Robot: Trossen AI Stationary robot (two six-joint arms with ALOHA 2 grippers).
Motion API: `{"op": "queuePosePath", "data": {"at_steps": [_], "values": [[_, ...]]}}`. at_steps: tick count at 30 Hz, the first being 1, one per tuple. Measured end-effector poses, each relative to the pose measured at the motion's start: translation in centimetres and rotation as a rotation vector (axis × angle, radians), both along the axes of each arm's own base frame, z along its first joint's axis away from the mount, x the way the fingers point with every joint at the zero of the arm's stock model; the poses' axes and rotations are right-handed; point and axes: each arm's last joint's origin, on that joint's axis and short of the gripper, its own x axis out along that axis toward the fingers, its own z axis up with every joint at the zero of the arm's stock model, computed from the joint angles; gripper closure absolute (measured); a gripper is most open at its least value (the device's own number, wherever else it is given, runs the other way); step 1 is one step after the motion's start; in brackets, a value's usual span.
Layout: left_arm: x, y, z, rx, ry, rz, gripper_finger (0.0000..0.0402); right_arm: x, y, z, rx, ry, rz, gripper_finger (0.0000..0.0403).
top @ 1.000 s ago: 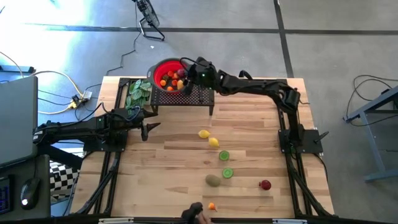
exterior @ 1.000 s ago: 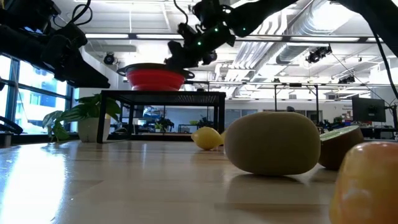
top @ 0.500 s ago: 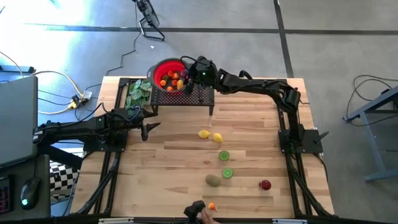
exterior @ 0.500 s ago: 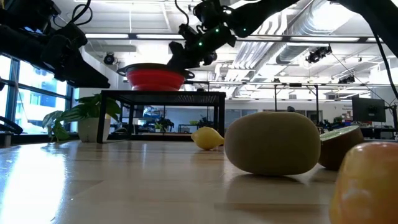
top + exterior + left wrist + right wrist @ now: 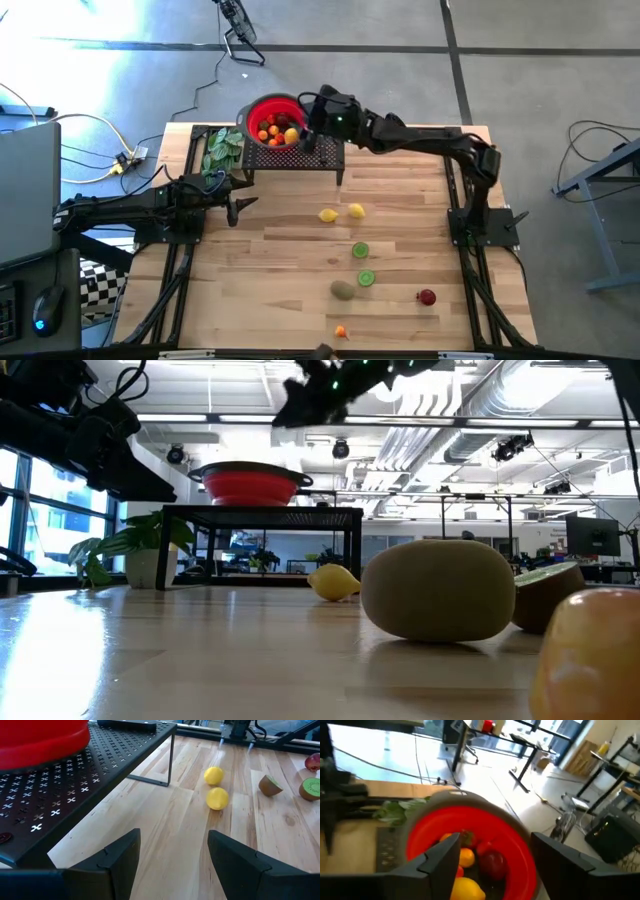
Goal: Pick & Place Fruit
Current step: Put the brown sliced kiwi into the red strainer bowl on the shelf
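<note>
A red bowl (image 5: 272, 122) stands on a black perforated rack (image 5: 322, 156) and holds several small fruits, among them a lemon (image 5: 467, 890) and a red piece (image 5: 492, 862). On the table lie two lemons (image 5: 327, 214) (image 5: 355, 210), two green halves (image 5: 360, 250) (image 5: 366, 278), a brown kiwi (image 5: 343, 290), a red fruit (image 5: 427, 297) and an orange piece (image 5: 341, 331). My right gripper (image 5: 495, 842) hangs open and empty above the bowl's right rim (image 5: 310, 118). My left gripper (image 5: 172, 840) waits open near the table's left edge (image 5: 235, 205), beside the rack.
A green leafy bunch (image 5: 222, 148) lies just left of the rack. The rack's legs stand on the far part of the table. In the low view the kiwi (image 5: 440, 590) and the orange piece (image 5: 590, 650) lie close to the near edge. Bare wood lies between the left arm and the fruits.
My right gripper has risen from just above the bowl and drawn a little toward the table's right. One of the two lemons on the table has rolled toward the far edge and now lies beside the other one.
</note>
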Motion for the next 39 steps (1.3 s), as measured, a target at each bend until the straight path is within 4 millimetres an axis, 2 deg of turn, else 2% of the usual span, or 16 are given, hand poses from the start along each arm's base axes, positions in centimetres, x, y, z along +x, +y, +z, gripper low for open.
{"op": "queuePosePath", "data": {"at_steps": [3, 7, 13, 21, 34, 39], "values": [[0.0, 0.0, 0.0, 0.0, 0.0, 0.0, 0.0174, -1.1, 1.2, 1.4, -0.004, 0.028, -0.024, 0.0195], [0.0, 0.0, 0.0, 0.0, 0.001, 0.0, 0.0174, -2.4, 2.5, 2.2, 0.016, 0.1, -0.043, 0.0235], [0.0, 0.0, 0.0, 0.0, 0.0, 0.0, 0.0174, -2.7, 3.7, 1.5, 0.1, 0.181, 0.008, 0.0309], [0.0, 0.0, 0.0, 0.0, 0.001, 0.0, 0.0174, -2.1, 5.0, 1.2, 0.1, 0.187, 0.041, 0.0393], [0.0, 0.0, 0.0, 0.0, 0.0, 0.0, 0.0174, -1.5, 7.3, 1.4, 0.097, 0.17, 0.119, 0.0395], [0.0, 0.0, 0.0, 0.0, 0.0, 0.0, 0.0174, -1.4, 7.9, 1.1, 0.23, 0.141, 0.189, 0.0396]]}}
